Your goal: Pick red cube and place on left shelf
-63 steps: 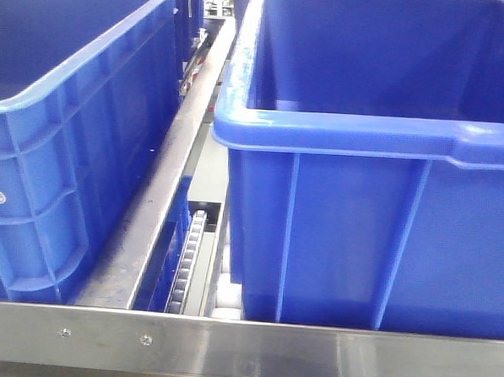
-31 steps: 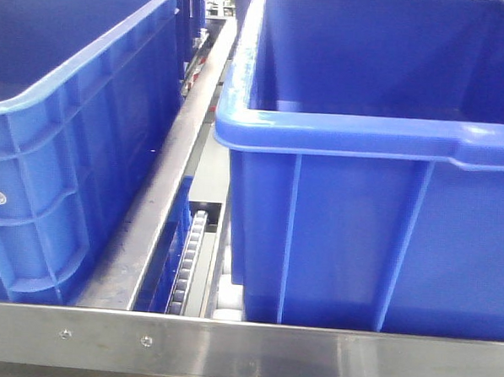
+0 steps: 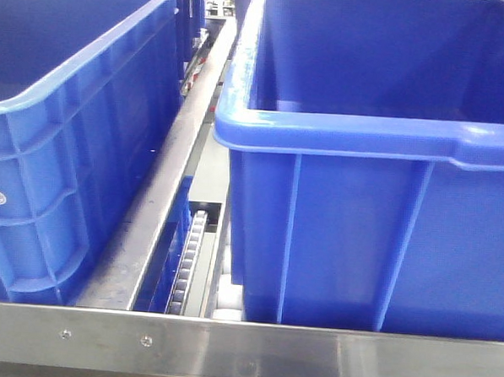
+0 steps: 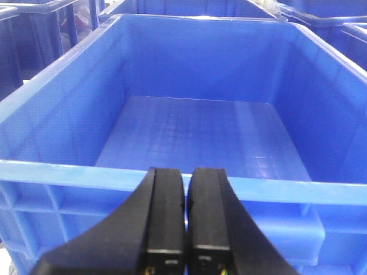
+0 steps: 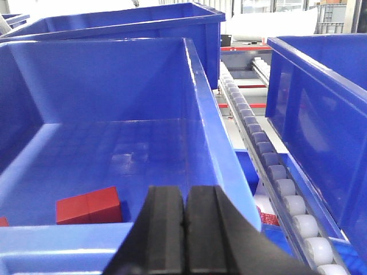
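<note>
The red cube point(image 5: 89, 206) lies on the floor of a dark-blue crate point(image 5: 198, 86), near its front wall, in the right wrist view. My right gripper point(image 5: 185, 192) is shut and empty. It hovers at the crate's near rim, to the right of the cube and apart from it. A sliver of another red thing point(image 5: 3, 222) shows at the left edge. My left gripper point(image 4: 186, 172) is shut on nothing, in front of an empty blue crate point(image 4: 57, 172). The left shelf shows as a steel front rail point(image 3: 226, 352) and roller tracks point(image 5: 275, 172).
In the front view two big blue crates point(image 3: 58, 187) point(image 3: 359, 236) stand on the rack, with a steel divider point(image 3: 162, 201) and a roller strip point(image 3: 189, 261) between them. More blue crates point(image 5: 321, 109) flank the rollers on the right.
The right crate sits in the same place in the front view as a second ago. Nothing differs.
</note>
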Controlling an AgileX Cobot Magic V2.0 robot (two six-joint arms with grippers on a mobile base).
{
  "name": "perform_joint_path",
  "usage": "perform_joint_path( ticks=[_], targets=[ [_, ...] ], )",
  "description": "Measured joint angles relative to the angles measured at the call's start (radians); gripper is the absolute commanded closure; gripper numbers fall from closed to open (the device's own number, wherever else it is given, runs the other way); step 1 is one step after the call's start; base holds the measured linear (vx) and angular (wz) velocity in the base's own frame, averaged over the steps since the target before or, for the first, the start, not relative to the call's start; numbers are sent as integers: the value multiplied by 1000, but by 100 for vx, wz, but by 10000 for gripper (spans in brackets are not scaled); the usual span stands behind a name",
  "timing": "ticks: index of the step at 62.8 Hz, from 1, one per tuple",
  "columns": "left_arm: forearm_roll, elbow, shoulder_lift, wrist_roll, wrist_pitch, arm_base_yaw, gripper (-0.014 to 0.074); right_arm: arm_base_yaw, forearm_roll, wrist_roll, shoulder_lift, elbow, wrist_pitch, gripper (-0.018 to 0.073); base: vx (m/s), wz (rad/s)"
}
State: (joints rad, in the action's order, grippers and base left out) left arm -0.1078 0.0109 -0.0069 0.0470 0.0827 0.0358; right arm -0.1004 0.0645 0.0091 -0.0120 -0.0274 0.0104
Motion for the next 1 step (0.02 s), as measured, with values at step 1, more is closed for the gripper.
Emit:
perform_joint_path(
  ticks=[1],
  targets=[
    [0,0,0,0,0,0,495,0,0,0,0,0,0,510,0,0]
  ],
)
